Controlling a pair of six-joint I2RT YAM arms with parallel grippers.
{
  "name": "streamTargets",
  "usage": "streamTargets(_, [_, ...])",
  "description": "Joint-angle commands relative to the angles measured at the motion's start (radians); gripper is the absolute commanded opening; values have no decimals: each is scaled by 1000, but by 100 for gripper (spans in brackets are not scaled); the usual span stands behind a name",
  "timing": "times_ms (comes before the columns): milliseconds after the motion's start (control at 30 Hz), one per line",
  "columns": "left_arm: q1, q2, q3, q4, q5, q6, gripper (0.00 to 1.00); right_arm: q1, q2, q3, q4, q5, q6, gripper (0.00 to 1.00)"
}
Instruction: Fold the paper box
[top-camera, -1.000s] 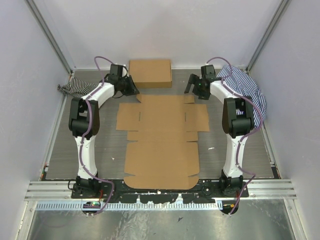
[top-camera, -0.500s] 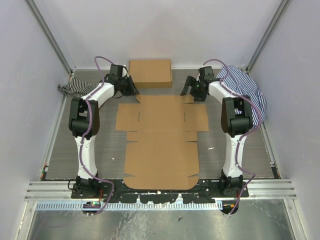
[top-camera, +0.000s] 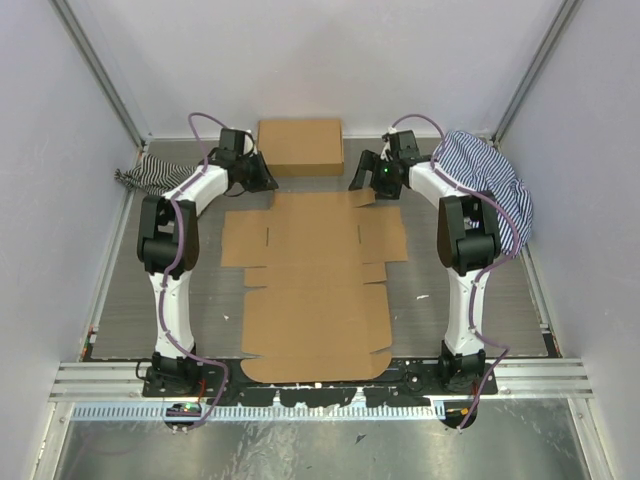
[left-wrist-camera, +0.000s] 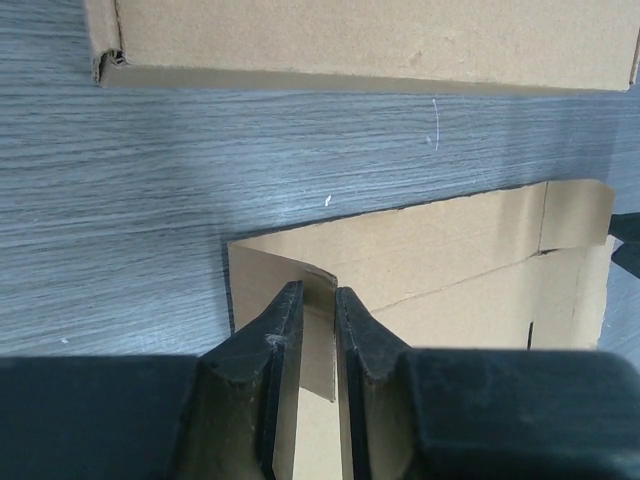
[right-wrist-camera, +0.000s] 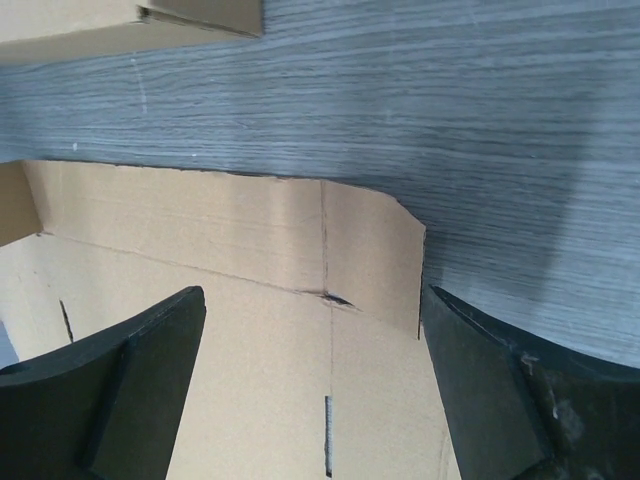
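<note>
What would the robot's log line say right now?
task: fold paper box | left fingers: pinching its far-left corner | right fingers: open, straddling its far-right corner

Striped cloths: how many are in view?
2. The small striped cloth lies bunched at the far-left edge; the large striped cloth lies at the far-right edge.

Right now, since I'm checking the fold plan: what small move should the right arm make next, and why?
Probably close the right end effector on the far right corner flap of the paper box. Its jaws stand open astride that flap, while the left end effector pinches the raised far left flap.
</note>
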Motion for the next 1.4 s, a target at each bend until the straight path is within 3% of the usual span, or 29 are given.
streamTargets(0, [2,-12,29,9,34,-9,25,23,-30,70,34,-53,-13,93])
streamTargets(900, [-5,92,35,79,97,-89,26,84,121,154,32,-98,2,92])
streamTargets(1367, [-13,223,160,-135,38,-55,27,96,155,159,11,-79,2,92])
